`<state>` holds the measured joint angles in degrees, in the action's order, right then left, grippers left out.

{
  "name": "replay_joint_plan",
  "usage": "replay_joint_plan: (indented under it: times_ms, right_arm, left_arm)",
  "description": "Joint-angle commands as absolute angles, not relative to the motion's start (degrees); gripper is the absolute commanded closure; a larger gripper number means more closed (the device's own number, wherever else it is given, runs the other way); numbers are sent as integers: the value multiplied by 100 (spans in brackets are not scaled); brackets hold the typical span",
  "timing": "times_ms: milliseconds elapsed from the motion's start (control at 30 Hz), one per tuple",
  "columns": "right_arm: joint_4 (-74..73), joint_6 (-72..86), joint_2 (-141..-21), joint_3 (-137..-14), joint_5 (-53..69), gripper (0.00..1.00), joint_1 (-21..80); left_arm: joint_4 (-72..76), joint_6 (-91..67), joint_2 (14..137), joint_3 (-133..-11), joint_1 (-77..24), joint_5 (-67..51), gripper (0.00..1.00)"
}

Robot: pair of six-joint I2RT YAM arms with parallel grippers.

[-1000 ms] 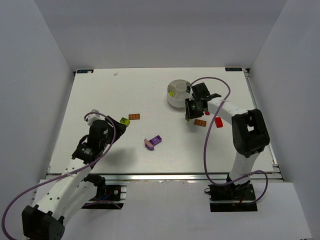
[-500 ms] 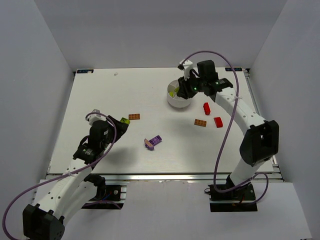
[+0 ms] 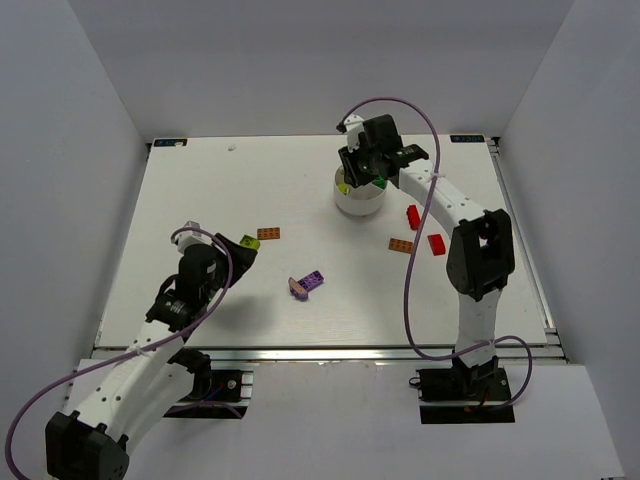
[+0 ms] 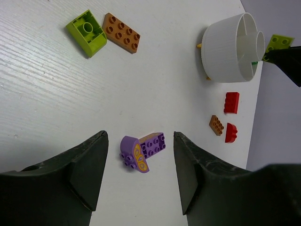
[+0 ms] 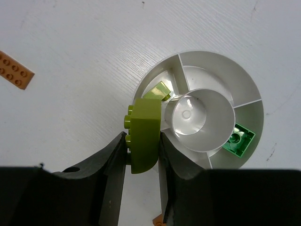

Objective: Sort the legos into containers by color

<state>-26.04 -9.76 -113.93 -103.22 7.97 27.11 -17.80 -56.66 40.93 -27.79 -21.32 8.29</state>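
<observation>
While my right claw [image 5: 142, 146] grips a yellow-green brick [image 5: 146, 123] over the dish [image 5: 211, 66], my left claw [image 4: 138, 139] hangs open, left of the purple brick [image 4: 151, 145].

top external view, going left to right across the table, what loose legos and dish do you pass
yellow-green brick → orange brick → purple piece → white dish → second orange brick → red brick nearest the right edge; the other red brick overlaps the second orange one, so left out
</observation>
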Motion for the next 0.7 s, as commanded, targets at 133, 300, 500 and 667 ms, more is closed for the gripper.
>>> replay_joint_plan:
  times_ms: [133, 300, 500, 667]
  right_arm:
    - [-2514, -862, -11601, -10793, 352, 100, 2830]
    - [-2408, -896, -11716, -10819, 150, 92, 2891]
    - [-2312, -949, -11944, -10942, 26, 86, 2953]
    - [-2241, -1019, -12058, -11013, -191, 82, 2988]
  left_arm:
    - [-1573, -5643, 4254, -2830, -2109, 721, 33]
    - [-1538, -5643, 4271, -2804, -2109, 712, 33]
    - [-1521, -5625, 4280, -2812, -2109, 712, 33]
    - [-1547, -5616, 4263, -2821, -2109, 721, 33]
